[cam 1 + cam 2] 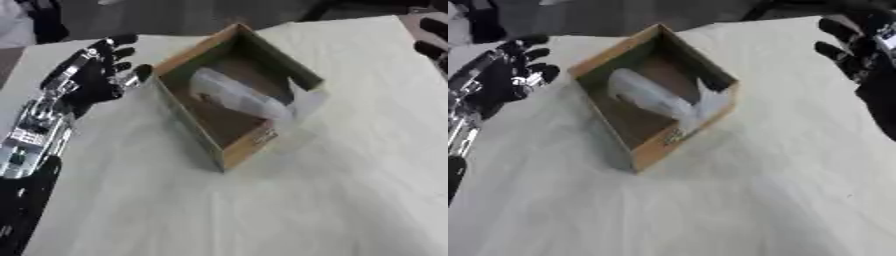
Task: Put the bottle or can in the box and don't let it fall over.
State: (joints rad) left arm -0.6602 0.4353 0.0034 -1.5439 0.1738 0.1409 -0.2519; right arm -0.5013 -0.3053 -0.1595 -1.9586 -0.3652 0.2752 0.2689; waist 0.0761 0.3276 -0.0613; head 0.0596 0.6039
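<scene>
Inside, a clear bottle [234, 95] lies slanted — cardboard box [201, 135].

We count one box [234, 90], cardboard, open on top. Inside it we count one bottle [236, 95], clear plastic, lying tilted rather than upright. One desk [262, 210] under a pale cloth. Two robot hands: one left hand [96, 75] beside the box, one right hand [855, 50] at the far right edge.
</scene>
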